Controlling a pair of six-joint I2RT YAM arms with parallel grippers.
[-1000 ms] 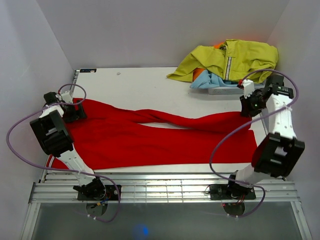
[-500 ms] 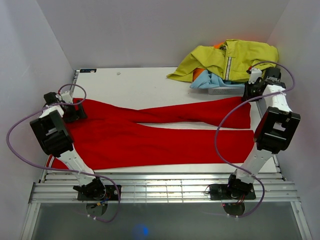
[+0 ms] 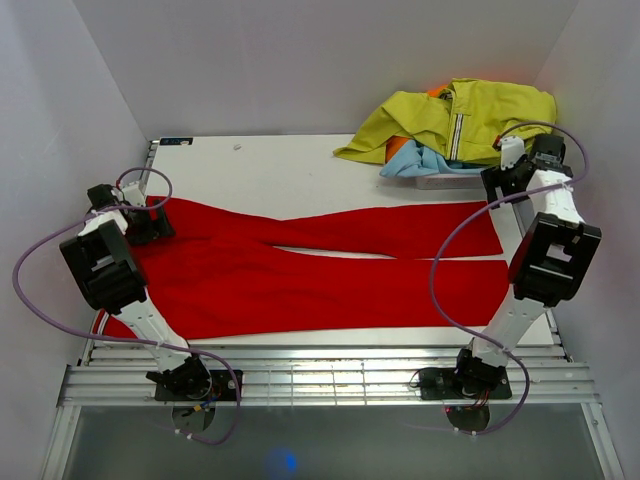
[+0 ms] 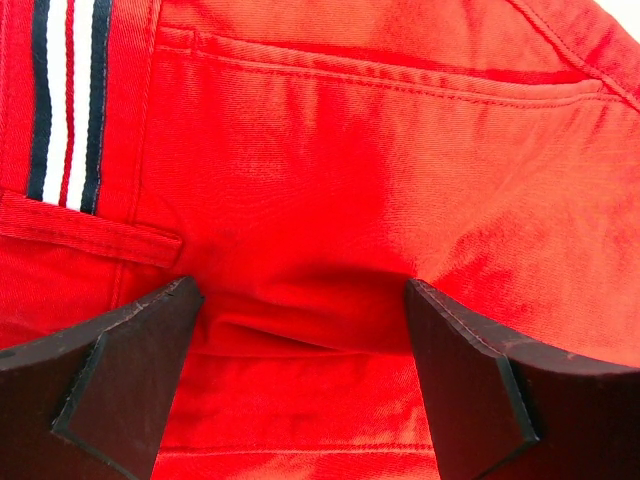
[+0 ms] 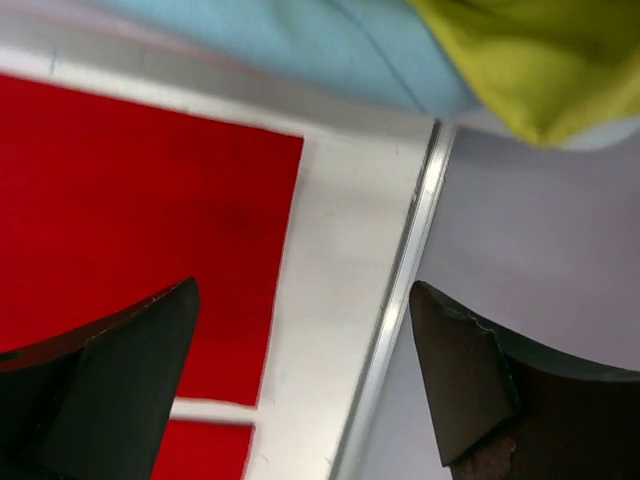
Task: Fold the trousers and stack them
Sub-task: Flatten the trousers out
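The bright red trousers (image 3: 300, 265) lie spread flat across the table, waist at the left and both legs running to the right. Over the waist end at the left my left gripper (image 3: 148, 222) stands open. In the left wrist view the left gripper (image 4: 300, 350) has red fabric (image 4: 380, 180) with a pocket seam and a striped band beneath it, and nothing is pinched. My right gripper (image 3: 495, 190) is open just past the far leg's cuff. In the right wrist view the right gripper (image 5: 300, 370) hangs above bare table beside that cuff (image 5: 140, 220).
A yellow-green zip jacket (image 3: 460, 118) is heaped at the back right on top of a light blue garment (image 3: 412, 160). Both also show in the right wrist view, the jacket (image 5: 530, 60) and the blue garment (image 5: 300, 45). The table's metal edge rail (image 5: 405, 270) and the right wall are close by.
The right gripper pulled the far leg's cuff right and back, straightening the twisted leg, then opened and let it go. The left arm has not moved.
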